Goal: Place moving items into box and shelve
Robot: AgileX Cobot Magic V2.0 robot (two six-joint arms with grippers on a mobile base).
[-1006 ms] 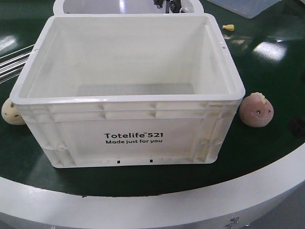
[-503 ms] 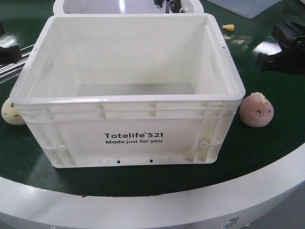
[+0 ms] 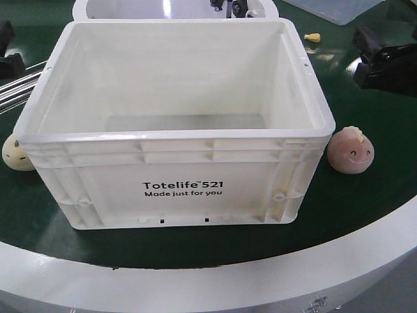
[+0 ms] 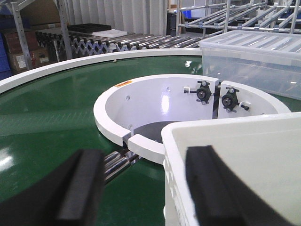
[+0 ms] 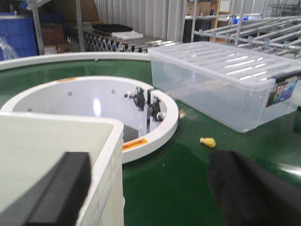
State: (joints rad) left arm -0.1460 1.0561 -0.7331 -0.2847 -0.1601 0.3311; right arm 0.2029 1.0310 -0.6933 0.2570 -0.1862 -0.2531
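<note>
The box point(image 3: 176, 138), a white tote printed "Totelife 521", stands on the green belt with nothing showing inside. A pinkish-brown smiley toy point(image 3: 350, 150) lies against its right front corner. A cream toy point(image 3: 16, 154) lies at its left front corner, partly hidden by the box. My right gripper point(image 3: 363, 57) hovers open beyond the box's right rim, well behind the pink toy. My left gripper point(image 3: 8, 51) is at the far left edge, mostly out of frame. In the left wrist view that gripper point(image 4: 146, 188) is open astride the box's corner point(image 4: 225, 155). The right gripper point(image 5: 155, 193) stands open beside the box wall point(image 5: 110, 155).
A white ring-shaped hub point(image 4: 141, 101) sits behind the box. A clear lidded bin point(image 5: 225, 80) rests on the belt at back right, with a small yellow piece point(image 5: 207, 141) near it. Metal rollers point(image 3: 16, 88) run in at the left. The white curved table rim point(image 3: 215, 280) borders the front.
Both grippers came into the front view from the sides. The right one moved left and up toward the box's right rim; the left one moved up along the left edge. Box and toys stayed put.
</note>
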